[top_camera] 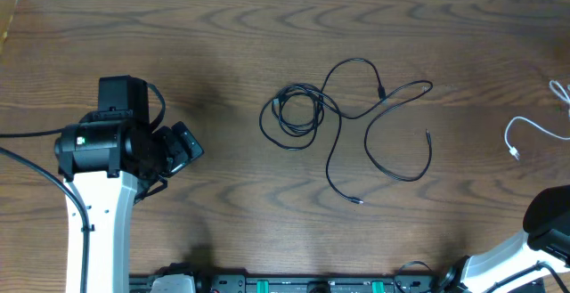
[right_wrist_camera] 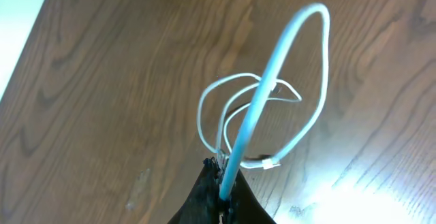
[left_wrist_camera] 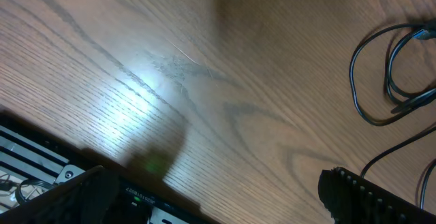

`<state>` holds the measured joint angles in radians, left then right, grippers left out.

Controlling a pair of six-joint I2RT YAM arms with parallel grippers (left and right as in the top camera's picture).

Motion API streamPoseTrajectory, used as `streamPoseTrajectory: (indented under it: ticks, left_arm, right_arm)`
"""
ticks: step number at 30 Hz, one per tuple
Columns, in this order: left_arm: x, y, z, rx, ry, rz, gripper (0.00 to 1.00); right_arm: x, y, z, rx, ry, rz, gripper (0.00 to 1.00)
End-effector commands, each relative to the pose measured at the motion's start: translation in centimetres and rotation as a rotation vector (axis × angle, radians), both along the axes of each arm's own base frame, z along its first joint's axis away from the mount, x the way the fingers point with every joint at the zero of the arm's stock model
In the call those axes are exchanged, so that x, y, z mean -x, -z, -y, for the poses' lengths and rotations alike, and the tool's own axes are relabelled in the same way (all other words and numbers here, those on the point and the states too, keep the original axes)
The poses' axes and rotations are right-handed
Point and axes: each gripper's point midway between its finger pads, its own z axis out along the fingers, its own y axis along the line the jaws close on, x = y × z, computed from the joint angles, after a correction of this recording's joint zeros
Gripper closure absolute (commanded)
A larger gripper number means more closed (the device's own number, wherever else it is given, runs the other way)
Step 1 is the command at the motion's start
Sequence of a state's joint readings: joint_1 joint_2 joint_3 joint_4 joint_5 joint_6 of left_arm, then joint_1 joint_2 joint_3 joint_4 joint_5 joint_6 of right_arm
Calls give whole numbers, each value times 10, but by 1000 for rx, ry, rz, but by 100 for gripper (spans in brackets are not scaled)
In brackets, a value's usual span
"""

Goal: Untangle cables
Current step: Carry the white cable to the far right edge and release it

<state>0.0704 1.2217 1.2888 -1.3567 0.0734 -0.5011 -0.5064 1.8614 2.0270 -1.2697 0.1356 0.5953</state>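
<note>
Black cables mid-table, well apart from edges | left tool released | right tool clenched on white cable

At the bottom centre of the frame the right gripper has its dark jaws pressed together on a white cable, which rises from them toward the upper right and bends back down in a tall loop. Thinner loops of it lie on the brown wooden table mid-frame, with a small white plug just right of the gripper. A pale strip fills the upper left corner.
</note>
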Motion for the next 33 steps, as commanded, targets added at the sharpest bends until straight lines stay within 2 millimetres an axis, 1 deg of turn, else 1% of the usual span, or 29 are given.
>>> streamPoseTrajectory:
  ticks: [1, 5, 10, 12, 15, 16, 17, 18, 19, 20, 22, 23, 25, 30, 32, 33]
  left_arm:
    - [1, 0, -1, 0, -12, -3, 1]
    - [1, 0, -1, 0, -12, -3, 1]
    - [1, 0, -1, 0, -12, -3, 1]
    - [1, 0, -1, 0, -12, -3, 1]
    - [1, 0, -1, 0, -12, -3, 1]
    - [1, 0, -1, 0, -12, -3, 1]
    - [1, 0, -1, 0, -12, -3, 1]
    - [1, 0, -1, 0, -12, -3, 1]
    - [1, 0, -1, 0, -12, -3, 0]
    - [1, 0, -1, 0, -11, -3, 0]
    - [1, 0, -1, 0, -12, -3, 1]
    - [1, 0, -1, 0, -12, -3, 1]
    - [1, 0, -1, 0, -12, -3, 1]
    - [1, 0, -1, 0, -12, -3, 1]
    - [1, 0, -1, 0, -12, -3, 1]
    - [1, 0, -1, 0, -12, -3, 1]
  right_arm:
    - [5, 12, 5, 21, 28, -46, 99]
    - [5, 28, 0, -13, 16, -63, 99]
    - [9, 51, -5, -50, 14, -99, 98]
    - [12, 58, -6, -59, 13, -115, 88]
    - [14, 65, -8, -67, 13, -130, 66]
    - [14, 65, -8, -68, 13, -132, 51]
    - [15, 65, -8, -68, 13, -132, 40]
    - [14, 65, -8, -70, 12, -131, 26]
    - [14, 65, -9, -72, 11, -130, 16]
    - [13, 66, -10, -81, 7, -125, 10]
    - [10, 66, -16, -111, -8, -109, 2]
    - [8, 67, -20, -132, -18, -99, 1]
    - [5, 67, -28, -177, -38, -80, 1]
    - [-3, 69, -56, -307, -102, -41, 1]
    - [-5, 69, -70, -346, -147, -38, 1]
    - [-9, 69, -79, -364, -196, -34, 1]
